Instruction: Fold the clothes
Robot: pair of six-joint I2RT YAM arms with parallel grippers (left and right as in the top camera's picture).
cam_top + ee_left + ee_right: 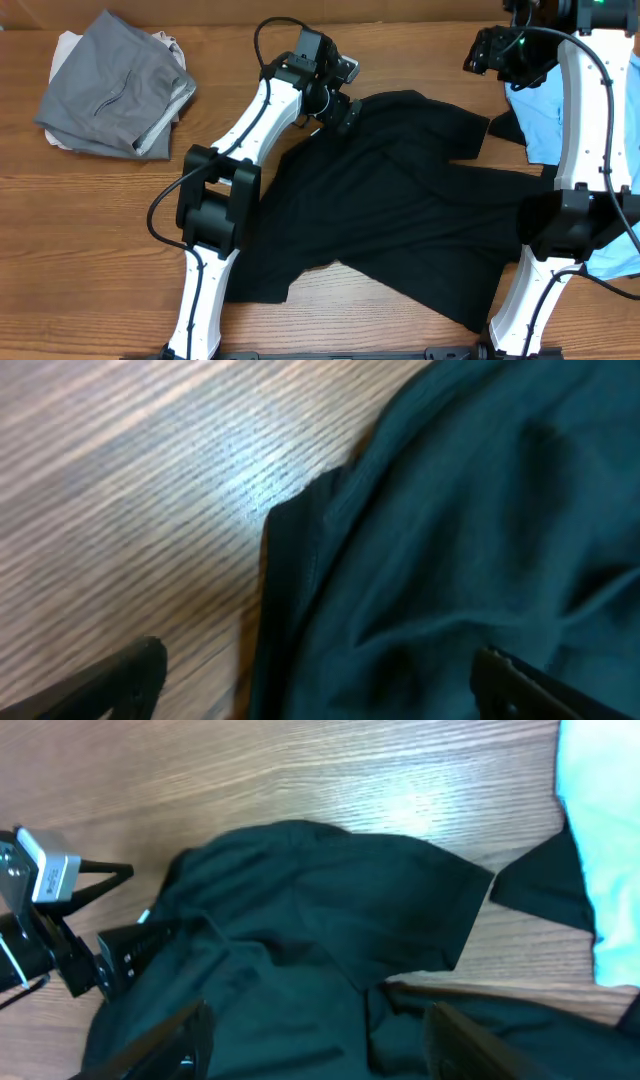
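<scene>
Overhead: grey pile (115, 85), blue cloth (535, 115), black shirt (400, 210)

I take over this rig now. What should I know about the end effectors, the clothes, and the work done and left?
Left end effector: open, low over the black shirt at its far-left edge, holding nothing.
Right end effector: open, raised above the shirt's far side, empty.
Done: gray clothes lie folded, it seems, at the far-left corner.
To do: black shirt lies spread, unfolded; light-blue garment waits on the right.
</scene>
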